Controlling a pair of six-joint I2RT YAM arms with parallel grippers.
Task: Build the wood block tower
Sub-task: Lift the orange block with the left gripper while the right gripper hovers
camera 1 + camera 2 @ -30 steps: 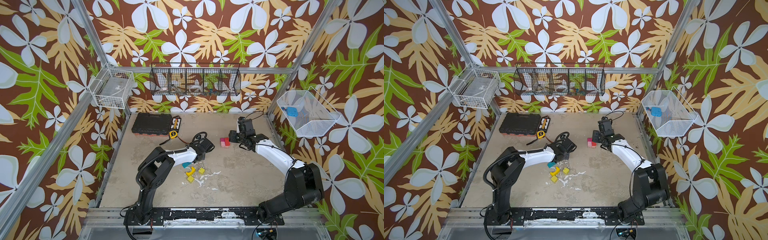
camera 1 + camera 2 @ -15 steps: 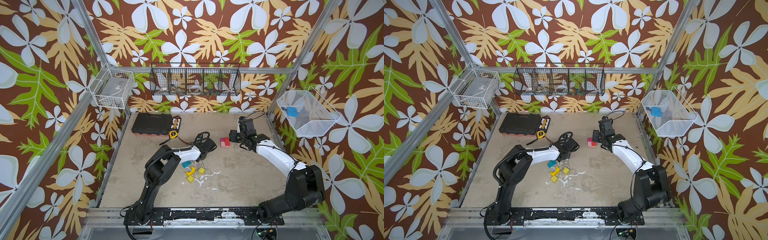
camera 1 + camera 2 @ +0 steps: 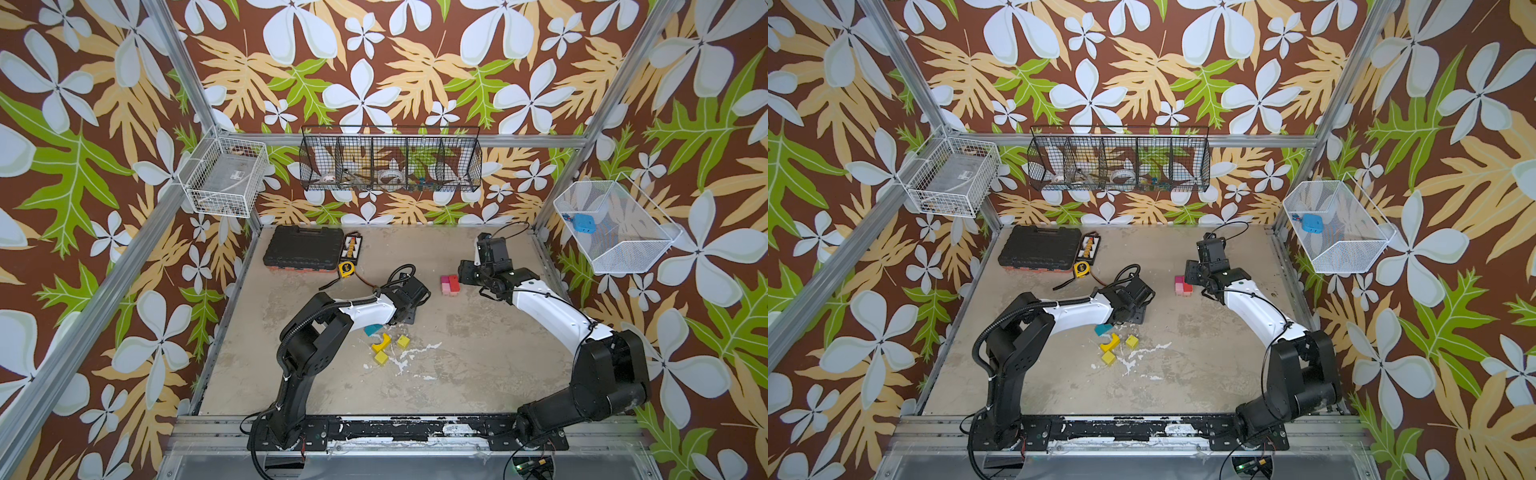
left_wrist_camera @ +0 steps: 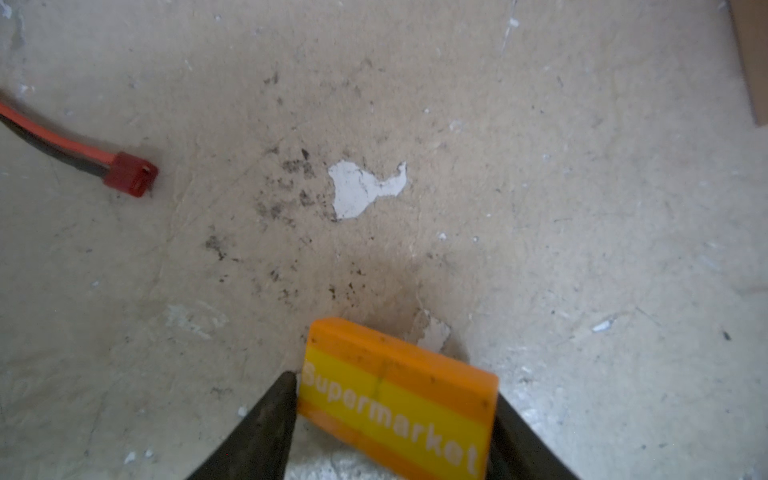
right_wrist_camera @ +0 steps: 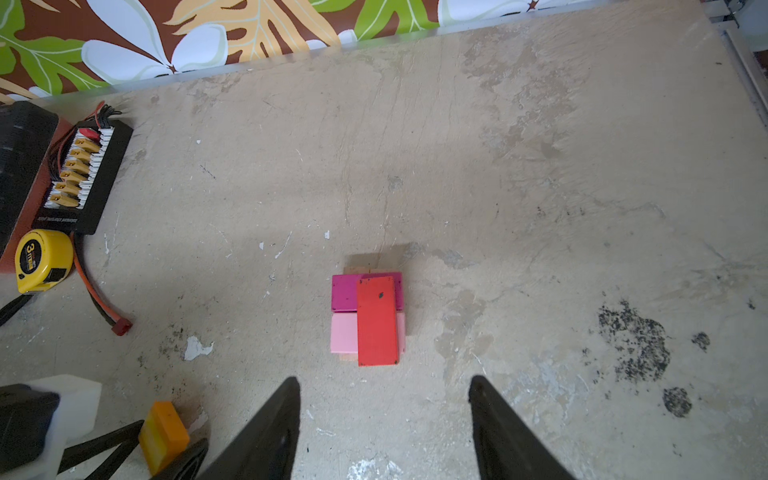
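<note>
The tower [image 5: 376, 320] is a low stack: a red block [image 3: 453, 284] lies on a magenta block [image 5: 344, 293] and a pink block [image 5: 343, 338], with a tan plank edge [image 5: 359, 270] showing beneath. My right gripper [image 5: 384, 380] hovers open and empty just short of it, as both top views show [image 3: 1192, 272]. My left gripper [image 4: 395, 388] is open, its fingers flanking an orange-and-yellow "Supermarket" block [image 5: 162, 436] that stands on the table. A teal block [image 3: 371, 330], a yellow arch [image 3: 382, 343] and two yellow cubes [image 3: 402, 341] lie under the left forearm.
A black tool case [image 3: 302, 252], a connector board [image 3: 352, 245] and a yellow tape measure [image 3: 345, 269] sit at the back left. A red-and-black cable with a red plug [image 4: 131, 178] trails toward the left gripper. Wire baskets [image 3: 390, 164] hang on the walls.
The left arm's elbow has risen and shifted right, and its jaws have spread apart around the orange block. The right arm has barely moved.
</note>
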